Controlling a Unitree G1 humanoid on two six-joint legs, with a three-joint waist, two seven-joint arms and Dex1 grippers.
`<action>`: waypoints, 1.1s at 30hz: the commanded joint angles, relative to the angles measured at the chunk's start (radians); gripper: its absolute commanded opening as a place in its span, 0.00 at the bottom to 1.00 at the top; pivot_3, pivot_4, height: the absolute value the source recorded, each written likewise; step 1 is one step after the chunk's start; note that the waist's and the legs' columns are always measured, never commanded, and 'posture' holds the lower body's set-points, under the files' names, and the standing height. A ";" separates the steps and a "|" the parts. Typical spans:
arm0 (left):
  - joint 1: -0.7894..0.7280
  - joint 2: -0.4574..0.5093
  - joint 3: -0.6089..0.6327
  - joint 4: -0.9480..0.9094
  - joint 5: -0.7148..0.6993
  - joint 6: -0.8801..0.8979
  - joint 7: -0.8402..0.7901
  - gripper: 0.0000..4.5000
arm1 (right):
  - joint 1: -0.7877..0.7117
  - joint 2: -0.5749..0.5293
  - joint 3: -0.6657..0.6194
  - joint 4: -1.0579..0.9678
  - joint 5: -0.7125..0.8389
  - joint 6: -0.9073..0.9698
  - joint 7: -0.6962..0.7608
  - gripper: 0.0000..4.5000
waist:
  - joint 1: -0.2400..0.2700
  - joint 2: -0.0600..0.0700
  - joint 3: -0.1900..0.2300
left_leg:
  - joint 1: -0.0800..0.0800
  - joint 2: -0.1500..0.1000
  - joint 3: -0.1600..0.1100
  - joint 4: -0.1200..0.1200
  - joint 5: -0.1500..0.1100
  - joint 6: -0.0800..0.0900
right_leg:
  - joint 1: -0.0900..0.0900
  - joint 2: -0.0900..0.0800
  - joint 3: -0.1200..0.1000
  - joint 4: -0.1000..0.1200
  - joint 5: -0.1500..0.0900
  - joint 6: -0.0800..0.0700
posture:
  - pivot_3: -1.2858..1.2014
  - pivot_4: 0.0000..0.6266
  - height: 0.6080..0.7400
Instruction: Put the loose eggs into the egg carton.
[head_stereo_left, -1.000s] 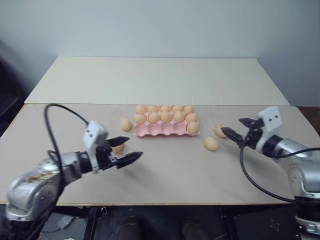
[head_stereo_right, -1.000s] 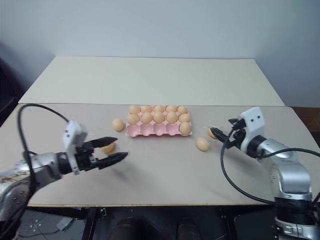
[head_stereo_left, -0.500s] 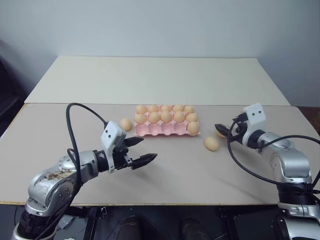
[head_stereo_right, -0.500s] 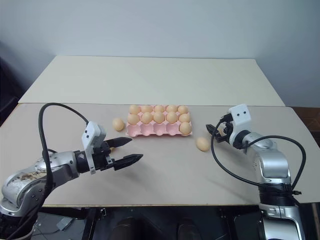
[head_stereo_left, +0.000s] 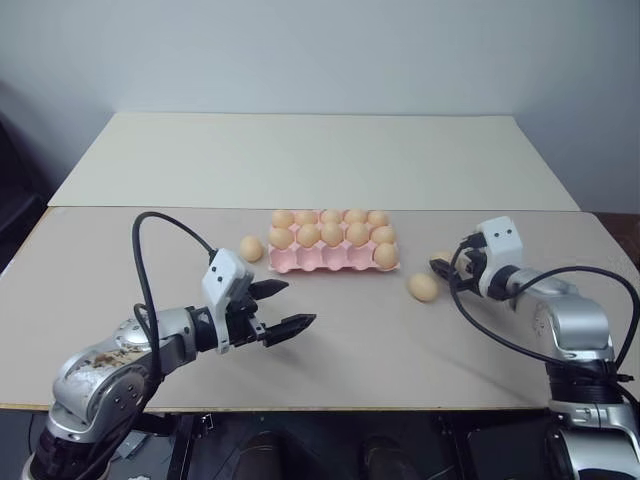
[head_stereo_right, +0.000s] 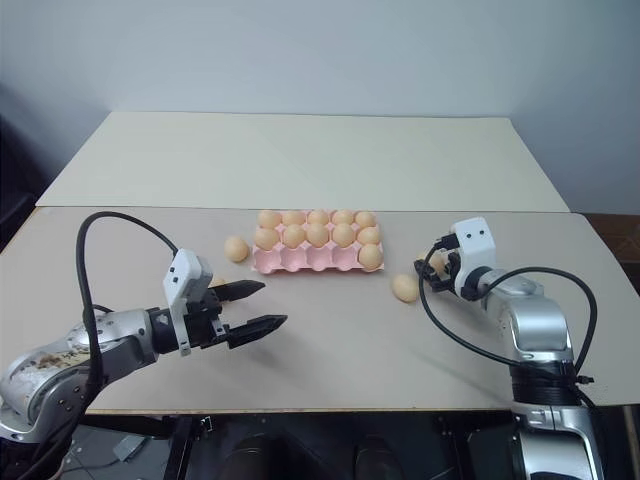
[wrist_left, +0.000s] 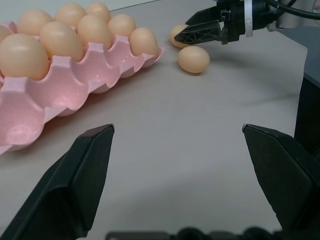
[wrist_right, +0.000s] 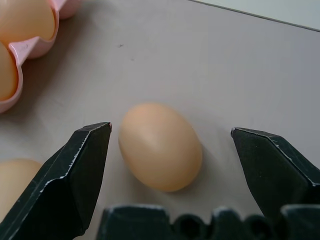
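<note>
On the near table (head_stereo_left: 330, 350), I've got the pink egg carton (head_stereo_left: 333, 258) in the middle: back two rows full, front row holds one egg at its right end, the other four cups empty. Loose eggs: one just left of the carton (head_stereo_left: 251, 248), one off its front-right corner (head_stereo_left: 423, 287), and one further right (wrist_right: 160, 146), which sits between the spread fingers of my right gripper (wrist_right: 172, 150). Fingers flank it on both sides with a gap each side, no contact that I can see. My left gripper (head_stereo_left: 278, 309) hangs above the table front-left of the carton, fingers wide apart, nothing in it, pointing toward the carton's front edge.
</note>
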 joint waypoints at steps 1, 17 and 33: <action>-0.018 -0.005 0.008 -0.022 -0.008 -0.008 0.001 1.00 | -0.024 -0.005 -0.012 -0.018 -0.001 0.019 0.000 1.00 | 0.000 0.000 0.000 | 0.000 0.000 0.000 0.000 0.000 0.000 | 0.000 0.000 0.000 0.000 0.000 0.000 | 0.52 0.24 1.00; -0.012 -0.010 0.022 -0.026 -0.005 -0.011 0.014 1.00 | -0.063 0.003 0.016 0.011 -0.028 0.084 -0.019 0.42 | -0.001 0.000 0.000 | 0.000 0.000 0.000 0.000 0.000 0.000 | 0.000 0.000 0.000 0.000 0.000 0.000 | 0.52 0.24 1.00; 0.185 0.096 0.262 -0.049 0.014 -0.131 -0.117 1.00 | -0.080 -0.062 -0.064 -0.448 0.250 0.253 0.153 0.37 | -0.009 0.000 0.000 | -0.003 0.001 0.000 0.000 0.000 0.001 | -0.004 0.000 0.000 0.001 0.000 0.000 | 0.52 0.24 1.00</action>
